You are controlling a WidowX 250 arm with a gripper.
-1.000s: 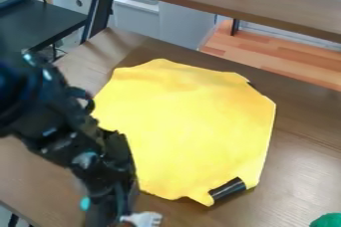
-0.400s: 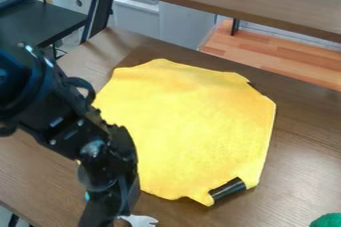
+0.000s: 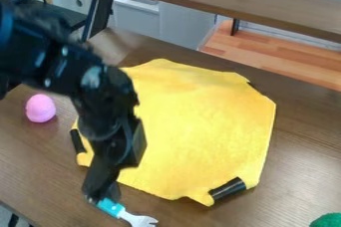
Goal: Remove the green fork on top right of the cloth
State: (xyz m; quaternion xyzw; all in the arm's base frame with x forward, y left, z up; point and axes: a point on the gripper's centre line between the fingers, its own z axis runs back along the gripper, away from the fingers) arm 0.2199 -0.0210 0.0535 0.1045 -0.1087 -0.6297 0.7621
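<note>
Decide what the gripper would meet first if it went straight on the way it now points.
The gripper would probably meet the teal-handled fork first, or else the table beside it; depth is unclear.

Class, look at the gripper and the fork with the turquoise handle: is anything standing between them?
Nothing visible stands between them: the gripper is right at the handle end of the fork, beyond the near edge of the yellow cloth.

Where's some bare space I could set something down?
Table right of the yellow cloth, up from the green object, is bare; so is the cloth's middle. It's crowded lower left: the arm overhangs the cloth, with the claw and teal-handled fork near its edge.
</note>
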